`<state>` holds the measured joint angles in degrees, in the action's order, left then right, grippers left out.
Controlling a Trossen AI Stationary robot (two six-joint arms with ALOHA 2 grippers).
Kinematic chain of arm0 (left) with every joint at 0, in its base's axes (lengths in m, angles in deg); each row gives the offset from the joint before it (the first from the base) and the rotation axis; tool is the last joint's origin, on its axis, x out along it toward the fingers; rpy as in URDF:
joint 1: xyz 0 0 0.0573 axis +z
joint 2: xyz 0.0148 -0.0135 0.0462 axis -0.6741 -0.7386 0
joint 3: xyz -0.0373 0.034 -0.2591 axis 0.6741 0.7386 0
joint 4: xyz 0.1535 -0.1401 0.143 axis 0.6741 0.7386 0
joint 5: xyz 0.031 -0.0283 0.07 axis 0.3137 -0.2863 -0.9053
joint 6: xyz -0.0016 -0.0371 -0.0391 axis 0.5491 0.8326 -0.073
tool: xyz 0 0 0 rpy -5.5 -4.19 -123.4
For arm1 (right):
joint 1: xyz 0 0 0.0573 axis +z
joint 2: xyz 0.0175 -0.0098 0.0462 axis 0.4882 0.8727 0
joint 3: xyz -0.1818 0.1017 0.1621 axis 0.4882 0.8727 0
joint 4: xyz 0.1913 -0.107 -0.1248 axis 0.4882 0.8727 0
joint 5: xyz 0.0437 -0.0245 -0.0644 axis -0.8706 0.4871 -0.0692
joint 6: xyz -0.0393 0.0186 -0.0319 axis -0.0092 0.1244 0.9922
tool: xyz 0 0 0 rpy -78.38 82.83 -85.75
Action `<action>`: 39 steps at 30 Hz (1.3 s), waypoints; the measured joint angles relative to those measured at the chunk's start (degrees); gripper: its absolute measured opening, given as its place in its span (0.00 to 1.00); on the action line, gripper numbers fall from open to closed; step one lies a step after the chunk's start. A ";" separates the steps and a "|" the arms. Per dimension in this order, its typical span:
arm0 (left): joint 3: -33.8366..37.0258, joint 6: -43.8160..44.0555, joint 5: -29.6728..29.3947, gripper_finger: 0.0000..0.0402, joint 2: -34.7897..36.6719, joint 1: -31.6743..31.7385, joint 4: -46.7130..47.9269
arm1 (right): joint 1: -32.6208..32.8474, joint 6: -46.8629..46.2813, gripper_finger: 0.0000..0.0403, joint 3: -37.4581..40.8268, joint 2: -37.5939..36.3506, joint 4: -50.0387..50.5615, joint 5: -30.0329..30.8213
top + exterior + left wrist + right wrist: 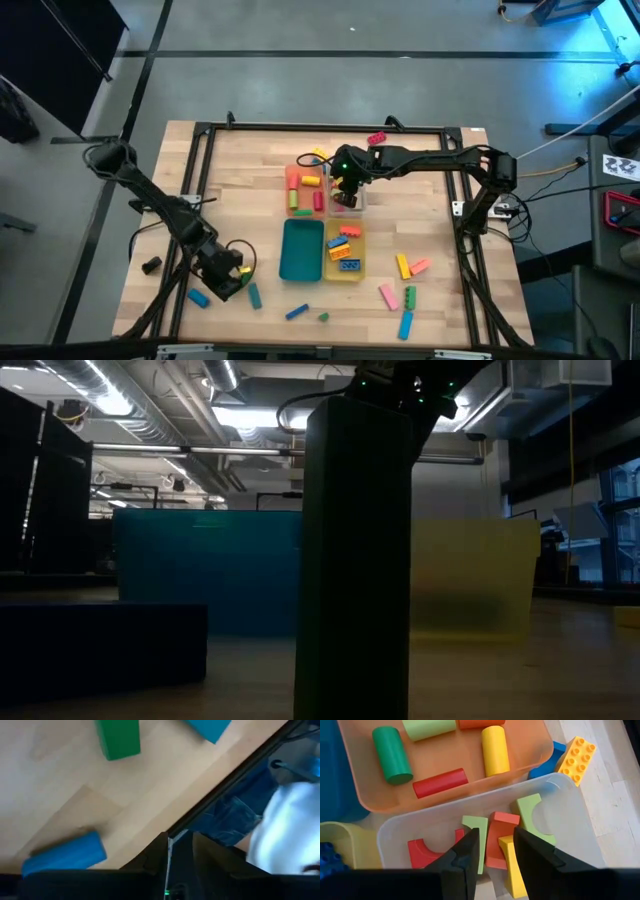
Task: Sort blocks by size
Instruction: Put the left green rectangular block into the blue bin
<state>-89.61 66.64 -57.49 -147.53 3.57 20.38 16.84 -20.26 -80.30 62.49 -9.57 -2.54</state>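
**A:** Start big. What's around the teal tray (pixel 301 250)?

**B:** It lies on the wooden table (pixel 250 190). The yellow tray (pixel 358 273) touches its right side. The orange tray (pixel 291 190) sits just behind it, and the clear tray (pixel 570 820) sits behind the yellow one.

**A:** And the arms?

**B:** The right gripper (pixel 495 837) hangs over the clear tray, diagonally behind the teal tray. Its fingers are parted a little and hold nothing. The left gripper (pixel 232 268) is in the air above the table, just left of the teal tray. Its fingers are parted a little too.

**A:** The blocks?

**B:** Rounded blocks (pixel 495 750) fill the orange tray and arch-shaped ones (pixel 535 817) the clear tray. Studded bricks (pixel 343 250) lie in the yellow tray. Loose blocks (pixel 388 295) are scattered to the right, past the yellow tray. A few more (pixel 296 312) lie in front of the teal tray, and a blue one (pixel 198 297) lies beyond the left gripper.
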 joint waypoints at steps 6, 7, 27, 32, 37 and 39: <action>0.00 -2.91 -0.16 0.28 -2.35 0.20 0.47 | 0.00 0.01 0.30 0.00 0.00 -0.02 -0.01; 0.00 -2.93 -0.24 0.30 -2.61 0.20 1.04 | 0.00 0.00 0.30 0.00 0.00 -0.02 -0.01; 0.04 -8.78 -4.62 0.44 -6.67 4.53 4.62 | 0.00 0.01 0.30 0.00 -0.02 -0.20 -0.01; 0.04 -8.92 -8.81 0.44 -6.67 5.52 4.61 | 0.00 0.02 0.30 0.00 -0.02 -0.17 -0.02; 0.04 -9.28 -12.76 0.44 -6.67 5.67 4.73 | 0.00 0.02 0.30 0.00 -0.02 -0.17 -0.02; 0.04 -10.49 -13.23 0.44 -6.67 5.67 4.89 | 0.02 0.02 0.30 0.00 -0.02 -0.17 -0.03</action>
<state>-89.56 56.15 -70.72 -154.20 9.24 25.27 16.86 -20.24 -80.30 62.47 -9.75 -2.57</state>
